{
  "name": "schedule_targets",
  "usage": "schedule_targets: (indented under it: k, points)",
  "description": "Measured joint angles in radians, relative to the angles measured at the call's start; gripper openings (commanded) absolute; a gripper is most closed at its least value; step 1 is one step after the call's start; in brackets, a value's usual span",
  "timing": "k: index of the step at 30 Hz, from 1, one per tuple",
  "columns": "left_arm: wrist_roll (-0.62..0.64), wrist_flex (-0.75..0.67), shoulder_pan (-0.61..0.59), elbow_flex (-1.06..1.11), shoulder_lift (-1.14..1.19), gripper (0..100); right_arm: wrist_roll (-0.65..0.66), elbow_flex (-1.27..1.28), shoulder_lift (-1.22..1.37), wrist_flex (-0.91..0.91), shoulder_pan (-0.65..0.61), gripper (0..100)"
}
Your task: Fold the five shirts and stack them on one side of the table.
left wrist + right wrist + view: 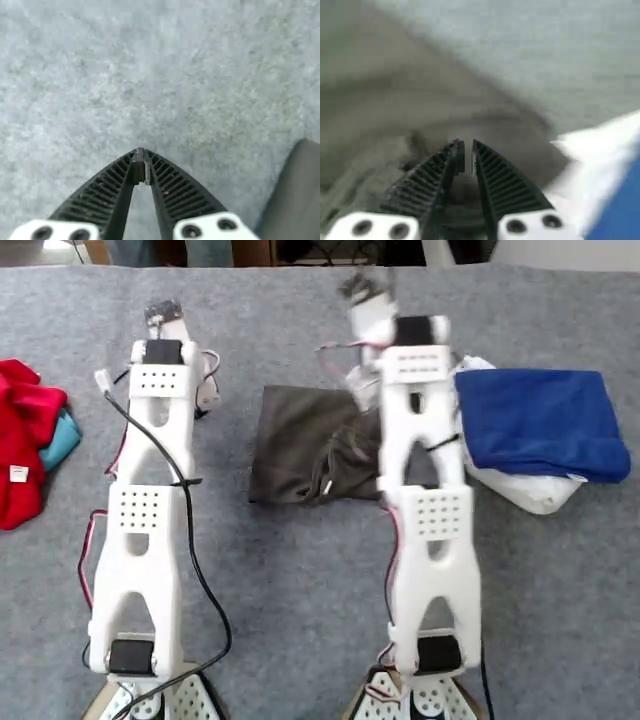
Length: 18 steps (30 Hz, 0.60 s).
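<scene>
Dark shirt (300, 440) lay right under our right fingers (496, 176), parted just barely, gripping nothing; long axis ran sideways across tabletop (300, 620); left fingers (172, 190) clenched.

- dark shirt (300, 445) partly under right arm (420, 440)
- white shirt (530, 490) mostly buried under blue shirt (540, 420)
- red shirt (20, 440) cut off by left edge, teal shirt (62, 437) mostly under it

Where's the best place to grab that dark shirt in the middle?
The dark shirt is probably best pinched at its straight, flat edge nearest the left arm, coming from that side; its other half lies bunched beneath the right arm.
</scene>
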Motion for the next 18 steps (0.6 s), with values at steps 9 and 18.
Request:
schedule_targets:
  k: [9, 18]
  points:
    - [0.0, -0.002, -0.006, -0.049, 0.049, 3, 0.0, 0.003, 0.015, 0.055, -0.064, 4.3]
    - [0.0, -0.002, -0.006, -0.104, 0.055, 3, 0.0, 0.003, 0.015, 0.068, -0.071, 4.2]
